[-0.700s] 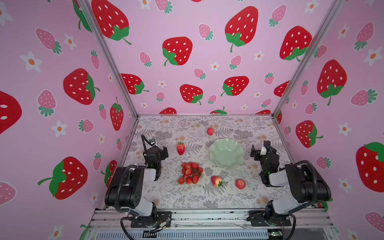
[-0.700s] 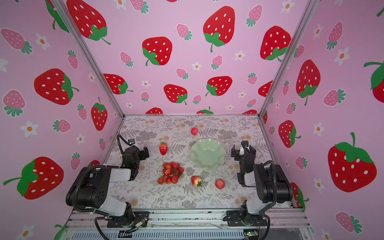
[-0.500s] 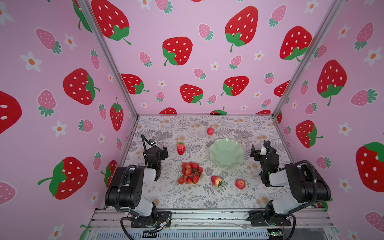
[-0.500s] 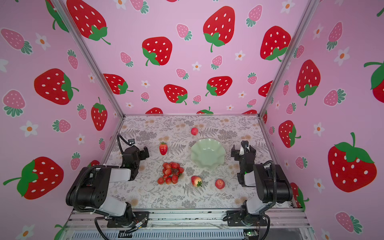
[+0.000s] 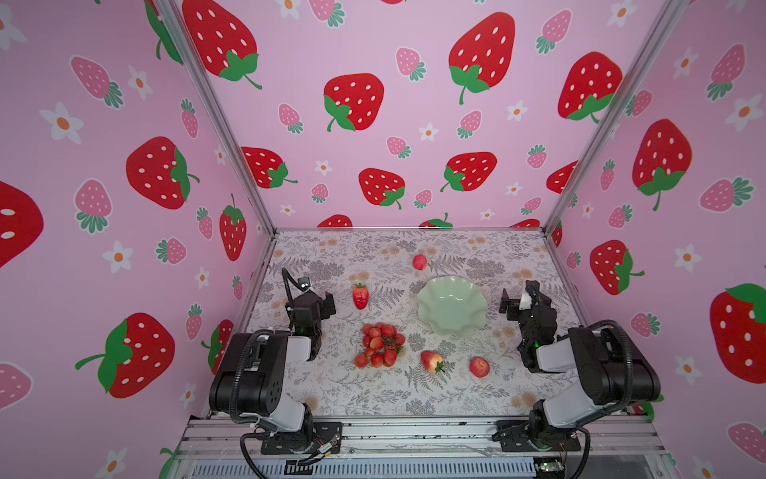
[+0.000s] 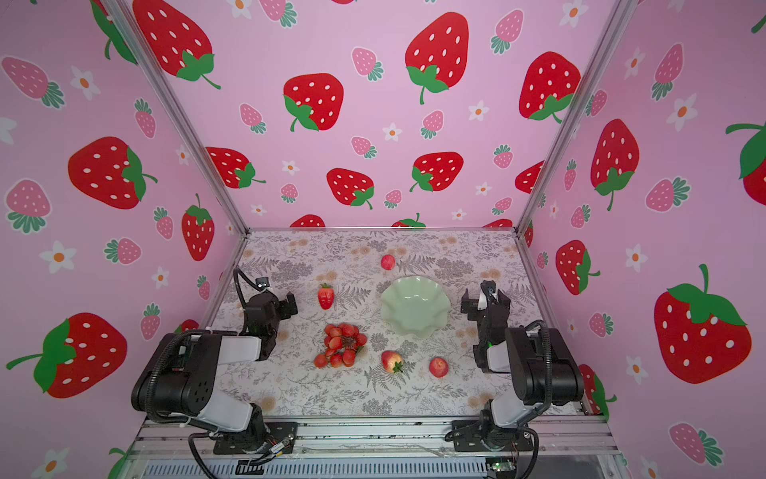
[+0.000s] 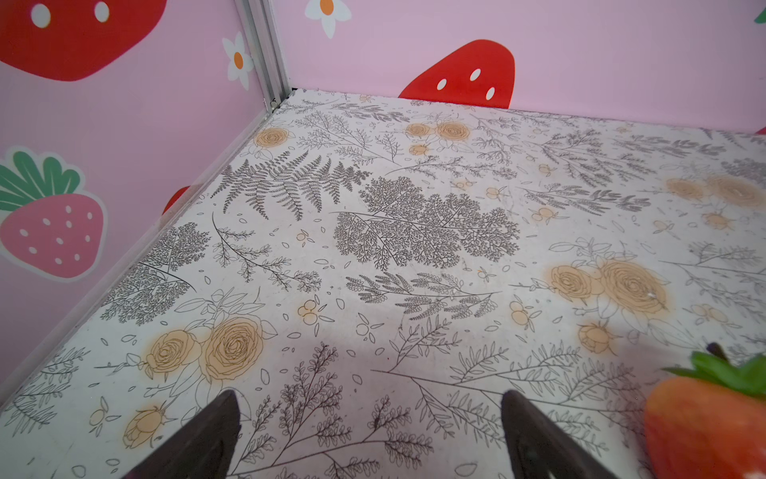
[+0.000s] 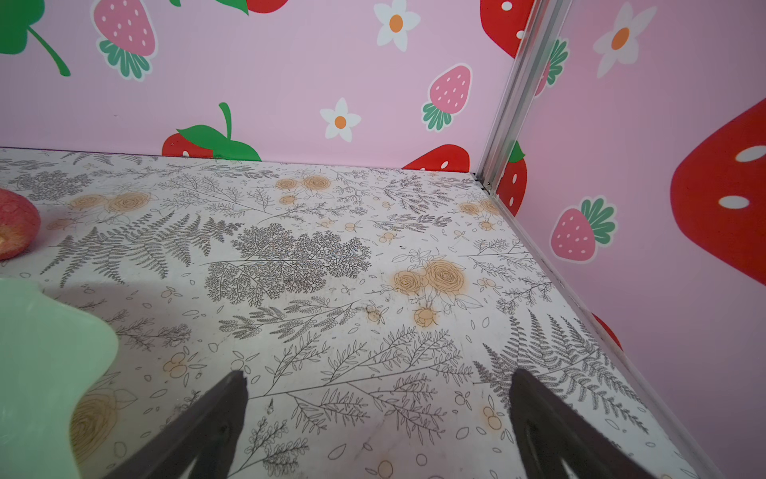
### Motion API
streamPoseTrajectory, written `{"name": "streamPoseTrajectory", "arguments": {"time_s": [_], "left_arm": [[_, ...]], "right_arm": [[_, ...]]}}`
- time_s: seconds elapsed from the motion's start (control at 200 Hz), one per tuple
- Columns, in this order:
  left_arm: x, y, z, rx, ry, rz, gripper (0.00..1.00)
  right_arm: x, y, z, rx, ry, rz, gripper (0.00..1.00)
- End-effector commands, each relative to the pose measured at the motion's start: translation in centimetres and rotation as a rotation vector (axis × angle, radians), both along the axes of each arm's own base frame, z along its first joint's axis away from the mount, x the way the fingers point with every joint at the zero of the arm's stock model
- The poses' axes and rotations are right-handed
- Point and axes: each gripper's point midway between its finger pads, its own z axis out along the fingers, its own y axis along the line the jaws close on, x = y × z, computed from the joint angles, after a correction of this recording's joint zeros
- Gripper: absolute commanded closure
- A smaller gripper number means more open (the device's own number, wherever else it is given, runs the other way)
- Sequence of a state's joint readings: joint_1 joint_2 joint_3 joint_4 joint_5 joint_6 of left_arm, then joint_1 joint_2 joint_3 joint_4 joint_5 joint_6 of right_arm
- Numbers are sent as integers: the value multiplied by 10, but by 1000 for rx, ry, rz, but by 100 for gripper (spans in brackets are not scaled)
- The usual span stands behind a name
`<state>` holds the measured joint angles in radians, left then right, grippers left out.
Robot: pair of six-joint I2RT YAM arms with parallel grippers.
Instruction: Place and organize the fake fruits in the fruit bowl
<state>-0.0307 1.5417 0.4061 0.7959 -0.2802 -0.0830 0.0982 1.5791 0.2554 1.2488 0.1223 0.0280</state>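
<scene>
The mint-green fruit bowl [image 5: 452, 305] [image 6: 415, 305] stands empty right of centre in both top views. The fake fruits lie around it on the mat: a strawberry [image 5: 360, 295] to its left, a cherry bunch [image 5: 379, 344], a reddish pear [image 5: 432, 361] and a round fruit [image 5: 479, 366] nearer the front, and another round fruit [image 5: 419, 262] behind the bowl. My left gripper [image 5: 319, 300] [image 7: 369, 419] is open and empty, just left of the strawberry [image 7: 704, 423]. My right gripper [image 5: 517, 302] [image 8: 377, 398] is open and empty, just right of the bowl [image 8: 41, 365].
Pink strawberry-print walls enclose the floral mat [image 5: 373, 398] on three sides, with metal corner posts [image 5: 551, 215] at the back. Both arm bases sit on the rail [image 5: 414, 431] at the front edge. The far round fruit [image 8: 14, 228] shows beyond the bowl in the right wrist view.
</scene>
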Motion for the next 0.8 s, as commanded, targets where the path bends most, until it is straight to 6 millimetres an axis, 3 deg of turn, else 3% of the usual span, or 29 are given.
{"name": "streamPoseTrajectory", "arguments": {"time_s": [0.0, 0.34, 0.55, 0.635, 0.675, 0.795], "left_arm": [[7, 2, 10, -1, -31, 13, 1], [7, 6, 16, -2, -49, 36, 1], [-29, 25, 51, -17, -39, 180, 4], [-44, 11, 61, -53, 16, 161, 11], [-48, -5, 71, -67, 27, 118, 14], [-61, -77, 96, -84, 61, -146, 23]], "right_arm": [[3, 1, 8, -8, -23, -1, 1], [2, -2, 13, -1, -36, -22, 1], [-19, -5, 47, 55, -56, -41, 1], [-28, 2, 66, 63, -58, -27, 1], [-32, 8, 71, 79, -39, -12, 1], [-54, 68, 94, 128, 1, 271, 1]]}}
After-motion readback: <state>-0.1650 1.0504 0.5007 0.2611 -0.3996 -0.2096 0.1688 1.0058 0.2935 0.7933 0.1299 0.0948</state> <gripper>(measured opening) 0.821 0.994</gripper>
